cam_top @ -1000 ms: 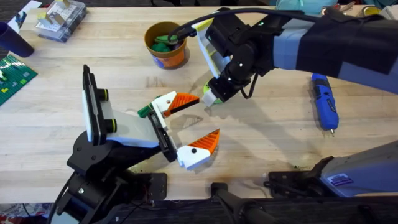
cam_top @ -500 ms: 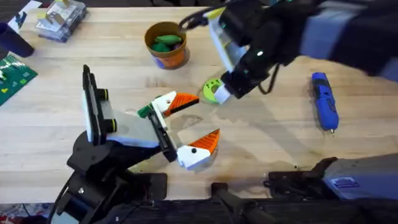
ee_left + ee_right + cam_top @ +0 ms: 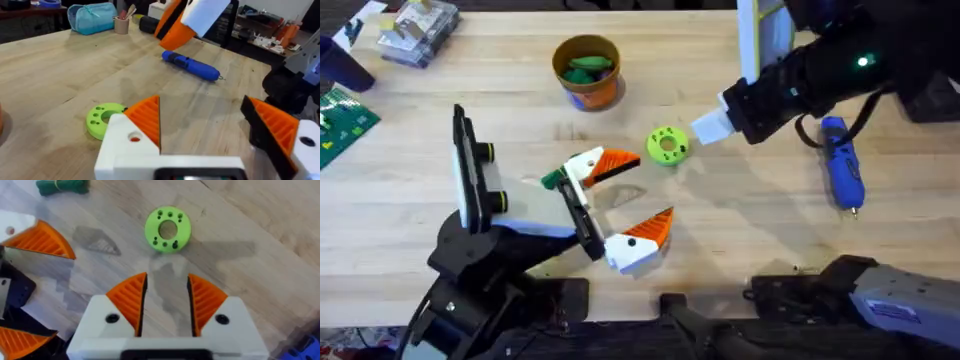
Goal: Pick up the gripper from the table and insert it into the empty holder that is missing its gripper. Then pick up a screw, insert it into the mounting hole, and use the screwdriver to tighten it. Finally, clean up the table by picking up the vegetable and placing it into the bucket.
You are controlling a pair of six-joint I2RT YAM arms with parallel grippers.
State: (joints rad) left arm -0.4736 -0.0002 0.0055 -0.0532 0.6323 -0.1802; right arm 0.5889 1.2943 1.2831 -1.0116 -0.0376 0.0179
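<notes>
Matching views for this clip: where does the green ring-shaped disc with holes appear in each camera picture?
Overhead: the green disc lies on the table, right of the orange-tipped gripper, below the bucket.
Left wrist: the disc lies beside the near orange pad.
Right wrist: the disc lies just beyond the two orange pads.
Shared landmark: the blue screwdriver.

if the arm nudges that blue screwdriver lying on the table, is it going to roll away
Probably somewhat. The screwdriver is a rounded pen shape lying flat on bare wood, so a sideways nudge could roll it. It looks rigid, so it shouldn't flex. Pushed along its length, it would likelier slide than roll.
</notes>
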